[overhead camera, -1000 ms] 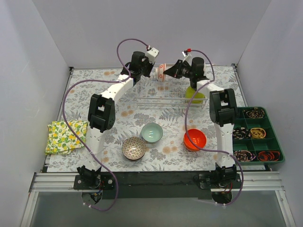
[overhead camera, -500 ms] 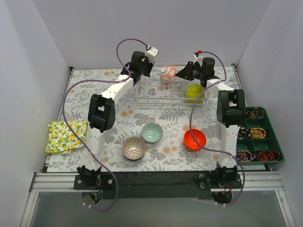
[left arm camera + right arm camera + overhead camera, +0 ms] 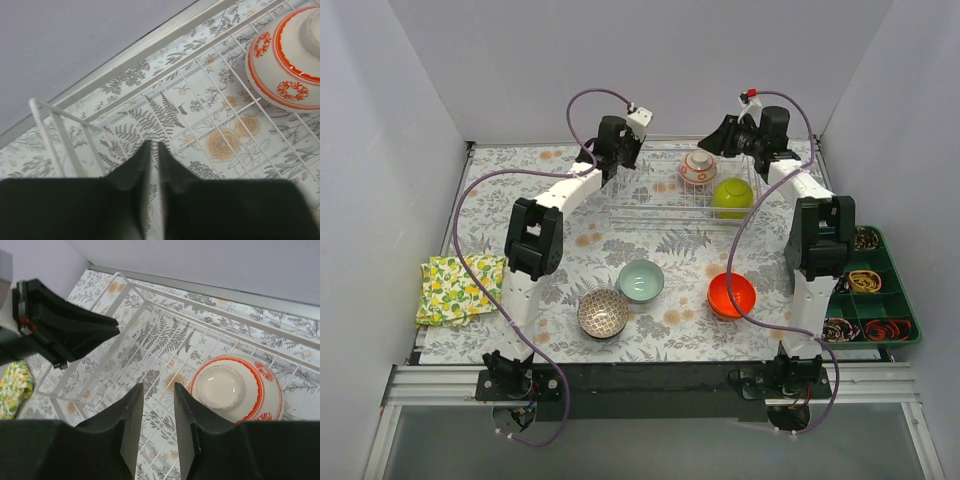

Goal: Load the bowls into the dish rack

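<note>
Your left pincer point(image 3: 154, 146) is hanging over the left end of the dish rack point(image 3: 650, 205), and its fingers are pressed together with nothing between them. Your right pincer point(image 3: 158, 388) is hovering over the far right part of the rack; its fingers are standing apart with a clear gap and are gripping nothing. Just beside and below those fingers, the red-and-white bowl point(image 3: 235, 388) is lying inside the rack with its foot turned up toward the wrist camera, apart from both pincers. The lime-green bowl point(image 3: 731, 197) is sitting in the rack's right end, just beside the red-and-white bowl on its near side.

Three bowls are waiting outside the rack on the floral tabletop point(image 3: 500, 185), nearer the arm bases. The pale blue-green bowl point(image 3: 641, 280) is sitting mouth up near the middle, the brown-and-white patterned bowl point(image 3: 603, 313) is lying just beside it to the near left, and the orange-red bowl point(image 3: 731, 294) is resting well to their right, close to your right arm. A yellow-patterned cloth point(image 3: 460, 288) is lying at the left edge, and a dark green tray point(image 3: 900, 305) is sitting at the right edge
</note>
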You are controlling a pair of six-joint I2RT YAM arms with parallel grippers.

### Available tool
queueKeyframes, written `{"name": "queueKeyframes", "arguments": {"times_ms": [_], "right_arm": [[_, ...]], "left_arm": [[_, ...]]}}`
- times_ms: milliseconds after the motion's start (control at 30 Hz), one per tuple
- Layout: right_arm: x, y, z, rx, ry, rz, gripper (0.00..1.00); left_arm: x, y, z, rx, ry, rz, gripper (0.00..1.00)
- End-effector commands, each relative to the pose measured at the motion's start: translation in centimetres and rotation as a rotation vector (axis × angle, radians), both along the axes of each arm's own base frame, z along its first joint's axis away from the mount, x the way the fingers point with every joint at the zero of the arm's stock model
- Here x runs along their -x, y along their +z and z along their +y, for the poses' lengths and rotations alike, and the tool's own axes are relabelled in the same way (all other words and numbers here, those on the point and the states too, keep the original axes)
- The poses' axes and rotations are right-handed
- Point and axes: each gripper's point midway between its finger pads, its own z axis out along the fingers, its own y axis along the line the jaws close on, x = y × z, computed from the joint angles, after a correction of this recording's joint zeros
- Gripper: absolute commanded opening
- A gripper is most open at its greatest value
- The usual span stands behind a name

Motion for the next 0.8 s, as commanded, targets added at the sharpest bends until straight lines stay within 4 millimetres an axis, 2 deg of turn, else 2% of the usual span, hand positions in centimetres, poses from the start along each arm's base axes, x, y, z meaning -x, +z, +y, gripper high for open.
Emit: {"name": "queueKeyframes", "arguments": {"times_ms": [0,33,67,100,133,167,200,233,267,300,333,367,400,433,467,500,567,600,667,700,733,767], "right_arm": [[3.7,7.0,1.7,0.093,0.146,-0.267,0.41],[5.1,8.0,1.9,0.171,0.196,-0.361,0.43],[6.3,8.2,2.3,0.203,0.231,-0.387,0.45],[7.9,8.1,3.5,0.24,0.301,-0.437,0.46],[10.0,8.0,3.8,0.283,0.347,-0.482,0.51],[11.7,6.2,4.0,0.36,0.422,-0.495,0.57],[13.2,5.5,4.9,0.413,0.47,-0.524,0.61],[15.1,4.9,5.2,0.454,0.514,-0.537,0.63],[16.7,3.4,5.2,0.531,0.597,-0.582,0.63],[18.7,2.6,6.5,0.56,0.671,-0.609,0.64],[20.2,3.0,6.8,0.596,0.705,-0.662,0.64],[21.9,0.8,7.0,0.634,0.76,-0.663,0.64],[23.6,0.0,8.1,0.684,0.831,-0.732,0.64],[25.0,-0.3,8.5,0.704,0.867,-0.775,0.64],[26.2,-2.3,8.4,0.732,0.908,-0.762,0.64],[27.8,-3.0,9.5,0.739,0.97,-0.794,0.64],[29.4,-4.2,10.3,0.739,1.034,-0.782,0.63],[30.3,-4.5,11.1,0.735,1.068,-0.782,0.62],[31.1,-6.0,11.4,0.759,1.12,-0.736,0.59],[31.7,-6.2,12.0,0.769,1.154,-0.739,0.59],[32.3,-7.2,12.0,0.788,1.2,-0.721,0.58],[32.5,-7.8,11.8,0.816,1.216,-0.712,0.58]], "left_arm": [[-0.3,13.4,1.5,0.076,0.066,-0.242,0.27],[0.0,15.0,2.4,0.052,0.089,-0.274,0.31],[0.3,15.6,2.7,0.041,0.093,-0.284,0.38],[0.5,15.9,3.6,0.029,0.114,-0.287,0.51],[1.0,15.4,4.3,0.007,0.12,-0.268,0.55],[1.7,16.7,5.1,0.009,0.133,-0.278,0.58],[1.9,16.8,6.4,0.002,0.153,-0.261,0.64],[2.6,15.7,7.3,-0.021,0.161,-0.204,0.67],[3.3,16.0,8.3,-0.011,0.188,-0.181,0.69],[3.4,15.6,10.4,-0.011,0.229,-0.154,0.73],[4.0,14.9,11.5,-0.01,0.251,-0.116,0.74],[4.8,13.1,12.6,0.001,0.279,-0.064,0.75],[5.5,13.8,14.6,0.012,0.312,-0.064,0.77],[6.3,13.2,15.4,0.007,0.323,-0.04,0.79],[7.3,11.7,16.0,0.004,0.325,0.009,0.79],[8.3,12.5,17.1,0.021,0.337,0.009,0.79],[10.2,11.7,18.0,0.025,0.333,0.062,0.8],[11.4,10.5,19.0,0.02,0.352,0.096,0.8],[14.0,11.8,19.1,0.047,0.316,0.083,0.8],[15.3,10.5,19.3,0.042,0.309,0.113,0.8],[16.8,12.2,19.5,0.057,0.303,0.075,0.8],[17.6,12.3,19.6,0.061,0.302,0.073,0.8]]}}
